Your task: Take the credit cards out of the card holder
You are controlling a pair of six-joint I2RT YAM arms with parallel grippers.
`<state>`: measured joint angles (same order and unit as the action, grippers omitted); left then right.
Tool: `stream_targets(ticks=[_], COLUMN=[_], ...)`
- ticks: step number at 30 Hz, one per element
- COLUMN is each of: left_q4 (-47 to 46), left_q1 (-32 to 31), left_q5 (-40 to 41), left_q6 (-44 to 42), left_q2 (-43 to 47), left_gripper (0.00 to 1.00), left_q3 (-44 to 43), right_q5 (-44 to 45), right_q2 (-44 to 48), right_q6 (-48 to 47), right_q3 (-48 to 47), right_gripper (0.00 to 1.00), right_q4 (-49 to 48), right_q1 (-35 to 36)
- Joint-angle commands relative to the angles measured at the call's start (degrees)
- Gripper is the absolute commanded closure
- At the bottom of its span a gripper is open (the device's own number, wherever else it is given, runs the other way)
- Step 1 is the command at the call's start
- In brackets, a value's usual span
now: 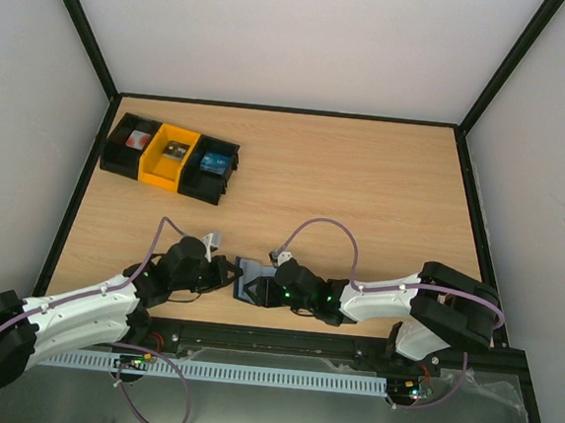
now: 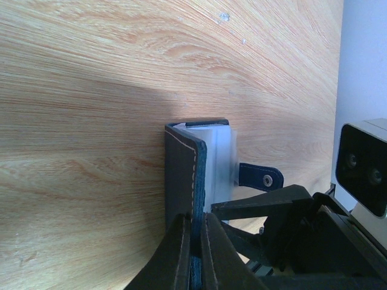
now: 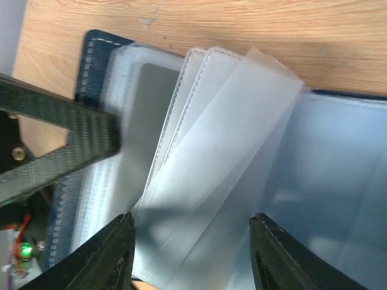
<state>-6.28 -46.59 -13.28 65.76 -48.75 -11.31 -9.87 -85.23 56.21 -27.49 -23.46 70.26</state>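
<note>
Clamping the card holder by its cover is the left pincer; the right pincer gapes over clear sleeves.

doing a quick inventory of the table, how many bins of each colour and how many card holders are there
black bins: 2
yellow bins: 1
card holder: 1
total: 4
</note>
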Motion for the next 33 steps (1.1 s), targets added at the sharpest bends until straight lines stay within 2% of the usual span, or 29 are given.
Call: stream_targets(ticks=[1, 9, 16, 22, 24, 26, 29, 33], left_q4=[-0.8, -0.1, 0.4, 0.6, 0.8, 1.1, 1.8, 2.0], left_q1=[-0.1, 0.0, -0.1, -0.1, 0.0, -0.1, 0.0, -0.1], left_q5=[-1.3, -1.9, -2.2, -2.5, -2.6, -2.5, -2.5, -2.5], left_q6=[-0.7, -1.5, -2.4, -2.2, -2.2, -2.3, -2.5, -2.6], left_q2=[0.9, 1.0, 0.5, 1.1, 1.6, 2.1, 2.2, 2.2], left_gripper=[0.97, 0.97, 0.97, 0.97, 0.97, 0.97, 0.97, 0.97], left_q3=[-1.1, -1.4, -1.9, -1.7, -1.9, -2.3, -2.9, -2.6], right_q5=[5.4, 10.3, 15.0, 9.7, 8.6, 8.2, 7.5, 5.6], right_q2=[1.4, 4.1, 13.3, 17.3, 16.2, 14.0, 11.1, 7.5], right_q6=[-1.4, -2.3, -1.9, -2.3, -1.7, -1.8, -2.1, -2.0], right_q3=[-0.3, 0.8, 0.3, -0.3, -0.2, -1.3, -2.2, -2.2], right_gripper=[0.5, 0.56, 0.59, 0.59, 0.56, 0.46, 0.38, 0.35], right_q4=[5.0, 11.2, 18.3, 13.3, 11.5, 11.9, 11.1, 8.3], right_q1=[0.3, 0.3, 0.3, 0.3, 0.3, 0.3, 0.3, 0.3])
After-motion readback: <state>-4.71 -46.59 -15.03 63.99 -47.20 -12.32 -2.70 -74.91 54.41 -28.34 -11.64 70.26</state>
